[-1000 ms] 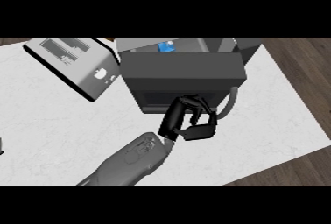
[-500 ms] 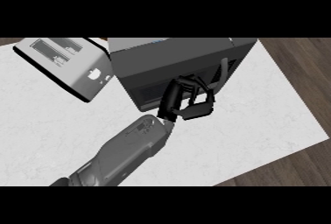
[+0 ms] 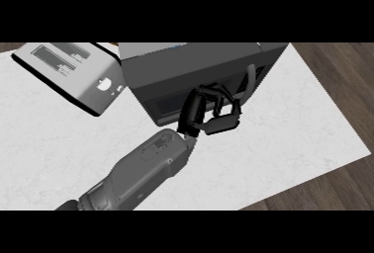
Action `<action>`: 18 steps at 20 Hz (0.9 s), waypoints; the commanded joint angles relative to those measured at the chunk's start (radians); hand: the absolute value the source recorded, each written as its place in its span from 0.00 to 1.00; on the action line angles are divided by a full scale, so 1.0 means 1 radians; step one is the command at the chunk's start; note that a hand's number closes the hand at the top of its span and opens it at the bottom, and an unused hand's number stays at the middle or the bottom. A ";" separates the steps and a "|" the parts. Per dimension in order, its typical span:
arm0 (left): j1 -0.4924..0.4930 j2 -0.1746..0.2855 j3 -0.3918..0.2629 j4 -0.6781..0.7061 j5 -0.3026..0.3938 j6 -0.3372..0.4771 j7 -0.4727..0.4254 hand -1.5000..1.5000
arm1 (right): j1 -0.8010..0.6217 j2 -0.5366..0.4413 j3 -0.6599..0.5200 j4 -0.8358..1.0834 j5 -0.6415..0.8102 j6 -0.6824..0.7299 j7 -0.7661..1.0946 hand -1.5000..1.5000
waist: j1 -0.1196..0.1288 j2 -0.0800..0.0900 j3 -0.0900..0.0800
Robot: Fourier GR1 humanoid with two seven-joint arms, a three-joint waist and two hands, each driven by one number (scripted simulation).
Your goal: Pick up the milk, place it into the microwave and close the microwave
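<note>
— What holds what, starting at our left?
— The toaster lies on the tabletop, its two slots turned up towards us. Just right of it stands the microwave. Its door looks closed against the body, so we cannot see inside.
— And the milk?
— Hidden from us. We cannot tell from here whether it sits in the microwave, so we cannot place it against our fingers either.
— Where are our fingers, then?
— Our left hand is at the door's front, just left of the handle. The fingers are curled in, with their tips at the door, and they hold nothing that we can see. Our grey forearm runs down towards the lower left.
— What differs from before?
— A second ago a bit of blue showed past the microwave's far edge, and now we see only a thin sliver. The hand is at much the same spot on the door as half a second ago.
</note>
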 commanded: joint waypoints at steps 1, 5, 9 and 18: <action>-0.085 0.000 0.046 0.065 0.031 -0.007 -0.010 1.00 | -0.026 -0.023 -0.019 0.016 -0.019 0.000 0.016 0.00 | -0.009 0.010 0.000; -0.079 0.000 0.035 0.076 0.056 -0.016 -0.037 1.00 | -0.046 -0.049 -0.040 0.031 -0.030 -0.001 0.029 0.00 | -0.010 0.010 0.000; -0.084 0.000 0.027 0.085 0.072 -0.016 -0.061 1.00 | -0.061 -0.064 -0.042 0.041 -0.037 0.005 0.037 0.00 | -0.015 0.014 0.001; -0.096 0.000 0.016 0.100 0.113 -0.011 -0.107 1.00 | -0.107 -0.119 -0.086 0.081 -0.061 0.016 0.044 0.00 | -0.017 0.013 0.003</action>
